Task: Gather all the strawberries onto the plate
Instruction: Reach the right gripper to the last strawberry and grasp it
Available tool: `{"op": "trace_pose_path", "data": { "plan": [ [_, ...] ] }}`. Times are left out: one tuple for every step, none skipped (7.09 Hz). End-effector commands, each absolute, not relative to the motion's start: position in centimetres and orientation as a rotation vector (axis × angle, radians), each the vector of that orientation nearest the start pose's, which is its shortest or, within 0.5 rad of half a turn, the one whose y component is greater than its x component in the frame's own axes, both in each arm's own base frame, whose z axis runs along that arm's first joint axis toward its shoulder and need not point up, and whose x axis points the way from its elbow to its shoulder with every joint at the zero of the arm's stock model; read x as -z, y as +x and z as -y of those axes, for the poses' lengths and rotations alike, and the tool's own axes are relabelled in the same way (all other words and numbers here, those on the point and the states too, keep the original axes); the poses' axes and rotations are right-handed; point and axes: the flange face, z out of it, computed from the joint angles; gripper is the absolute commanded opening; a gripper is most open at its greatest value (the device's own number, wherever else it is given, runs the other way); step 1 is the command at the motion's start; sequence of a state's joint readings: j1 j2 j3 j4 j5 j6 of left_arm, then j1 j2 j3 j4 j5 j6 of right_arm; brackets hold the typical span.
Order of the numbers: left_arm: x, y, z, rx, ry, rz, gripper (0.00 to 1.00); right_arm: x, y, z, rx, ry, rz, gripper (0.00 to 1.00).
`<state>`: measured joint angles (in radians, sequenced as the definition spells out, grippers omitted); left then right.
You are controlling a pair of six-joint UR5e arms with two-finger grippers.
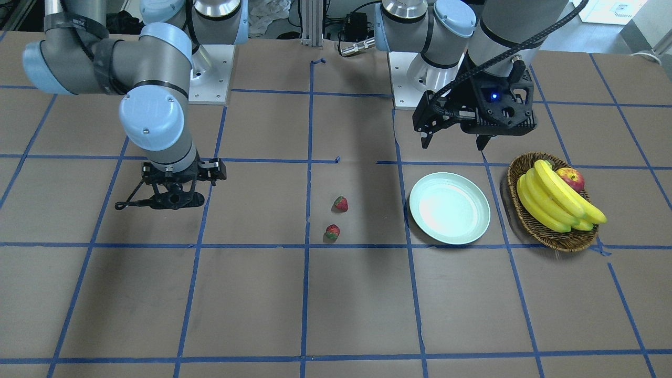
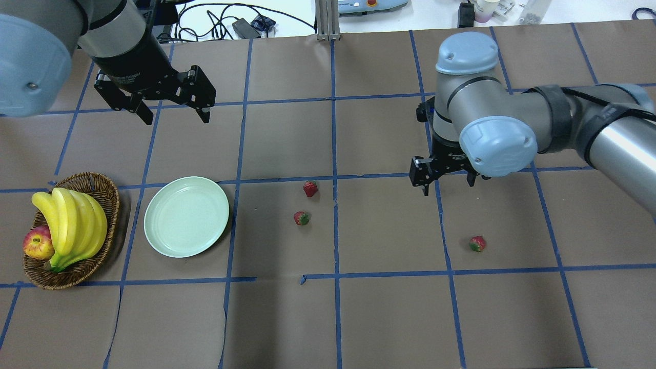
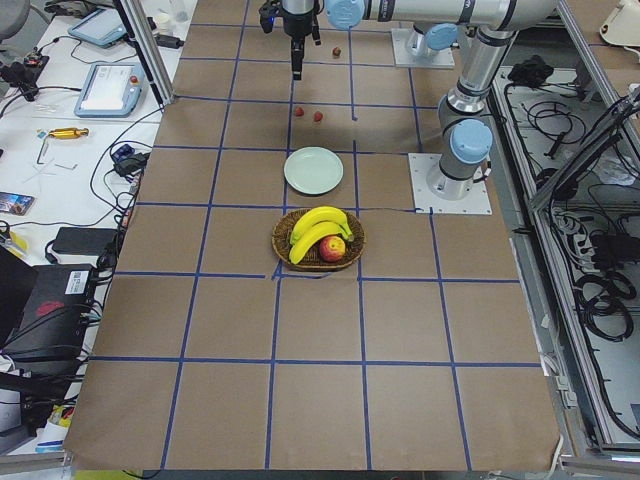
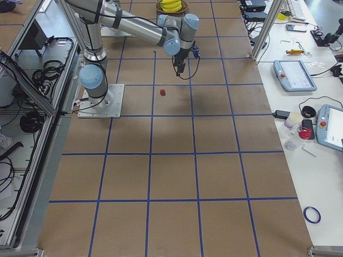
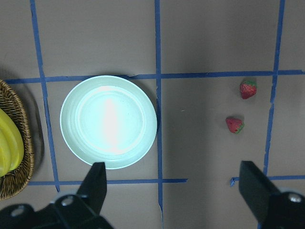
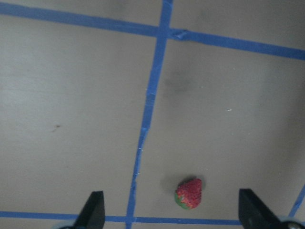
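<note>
Three strawberries lie on the brown table. Two sit close together near the middle (image 2: 310,188) (image 2: 301,218), right of the empty pale green plate (image 2: 186,216). The third strawberry (image 2: 477,243) lies alone on the right. My left gripper (image 2: 177,119) is open and empty, hovering above and beyond the plate. Its wrist view shows the plate (image 5: 108,121) and the two strawberries (image 5: 248,88) (image 5: 234,125). My right gripper (image 2: 447,185) is open and empty, above the table just beyond the lone strawberry. That strawberry (image 6: 189,193) shows between its fingers in the right wrist view.
A brown wicker basket (image 2: 105,190) with bananas (image 2: 72,220) and an apple (image 2: 38,242) stands just left of the plate. Blue tape lines grid the table. The arm bases stand at the robot's side of the table.
</note>
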<state>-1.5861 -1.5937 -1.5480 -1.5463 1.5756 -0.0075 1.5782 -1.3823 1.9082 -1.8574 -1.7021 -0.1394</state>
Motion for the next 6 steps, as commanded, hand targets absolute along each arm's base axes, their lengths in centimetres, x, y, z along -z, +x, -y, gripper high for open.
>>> {"op": "trace_pose_path", "data": {
  "plan": [
    [-48.9, -14.1, 50.2, 0.034, 0.012, -3.137, 1.00, -22.5, 8.0, 46.8, -0.435, -0.308, -3.182, 1.00],
    [-48.8, -14.1, 50.3, 0.029, 0.010, -3.137, 1.00, -19.8, 8.0, 45.1, -0.375, -0.302, -3.194, 1.00],
    [-48.6, -14.1, 50.3, 0.024, 0.010, -3.139, 1.00, -17.4, 8.2, 42.8, -0.376, -0.300, -3.192, 1.00],
    [-48.6, -14.1, 50.3, 0.022, 0.012, -3.139, 1.00, -17.5, 8.6, 42.0, -0.359, -0.303, -3.182, 1.00],
    [-48.6, -14.1, 50.2, 0.022, 0.012, -3.137, 1.00, -17.3, 8.6, 41.9, -0.371, -0.325, -3.167, 1.00],
    [-48.5, -14.1, 50.3, 0.022, 0.010, -3.137, 1.00, -17.3, 8.7, 41.9, -0.370, -0.335, -3.164, 0.93]
  ]
}}
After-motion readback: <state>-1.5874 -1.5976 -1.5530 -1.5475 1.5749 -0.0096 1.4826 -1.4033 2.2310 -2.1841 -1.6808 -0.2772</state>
